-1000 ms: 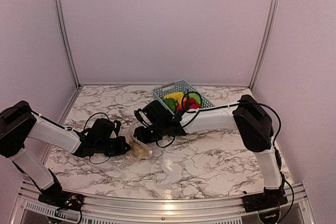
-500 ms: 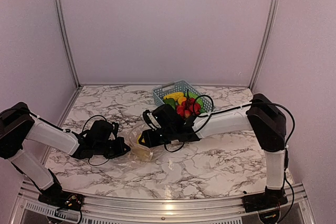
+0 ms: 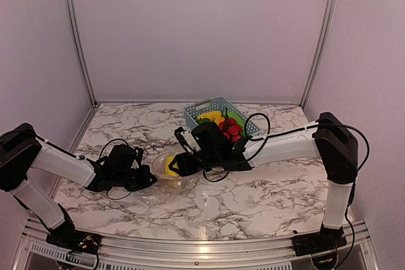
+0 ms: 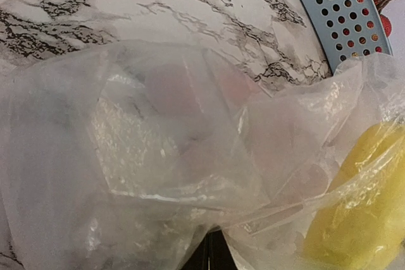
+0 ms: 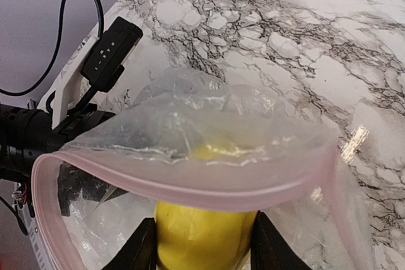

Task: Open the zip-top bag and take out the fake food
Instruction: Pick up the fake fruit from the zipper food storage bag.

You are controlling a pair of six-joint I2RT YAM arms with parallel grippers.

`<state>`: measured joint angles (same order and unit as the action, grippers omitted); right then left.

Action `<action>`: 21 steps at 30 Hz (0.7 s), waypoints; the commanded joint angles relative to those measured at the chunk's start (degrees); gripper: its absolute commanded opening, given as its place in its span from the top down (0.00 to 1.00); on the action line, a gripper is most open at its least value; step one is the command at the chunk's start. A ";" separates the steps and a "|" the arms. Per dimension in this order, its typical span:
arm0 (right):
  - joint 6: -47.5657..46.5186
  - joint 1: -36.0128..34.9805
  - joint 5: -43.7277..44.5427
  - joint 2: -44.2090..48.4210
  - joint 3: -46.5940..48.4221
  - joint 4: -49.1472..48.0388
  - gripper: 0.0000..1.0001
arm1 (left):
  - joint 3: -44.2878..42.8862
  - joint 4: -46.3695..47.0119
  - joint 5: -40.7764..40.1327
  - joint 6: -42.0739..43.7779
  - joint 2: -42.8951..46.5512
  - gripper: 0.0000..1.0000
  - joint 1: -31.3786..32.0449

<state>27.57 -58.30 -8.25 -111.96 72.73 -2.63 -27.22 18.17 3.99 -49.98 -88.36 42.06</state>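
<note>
Extraction step in hand. The zip-top bag (image 4: 158,143) lies open near the middle of the bench (image 3: 253,194), a little toward the near edge, with its pink zip strip (image 5: 190,184) arched wide. The left gripper (image 3: 144,178) is pressed together, pinching the bag's left end low on the bench. The right gripper (image 5: 202,245) sits in the bag mouth, fingers touching either side of a yellow piece (image 5: 202,229) of fake food and apparently clamping it. Other toy produce (image 3: 226,128) sits in the blue-grey basket (image 3: 201,107) by the far edge. Next move likely calls for drawing the yellow piece out under the zip strip while the left gripper anchors the bag. The loose film may drag along.
</note>
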 commanded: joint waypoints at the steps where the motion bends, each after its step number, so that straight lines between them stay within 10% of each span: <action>1: -1.81 -0.68 -2.03 3.20 -0.31 -2.12 0.69 | -0.11 -2.68 -3.64 0.98 -1.17 0.98 -0.48; 21: -3.22 -0.68 -1.77 8.07 -3.63 -8.55 0.69 | -0.40 -3.58 -3.38 1.53 -1.12 0.98 -0.49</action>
<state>25.04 -58.30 -8.78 -106.65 69.82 -8.49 -27.27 17.85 3.05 -49.01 -88.47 42.02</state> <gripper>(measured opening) 0.427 0.023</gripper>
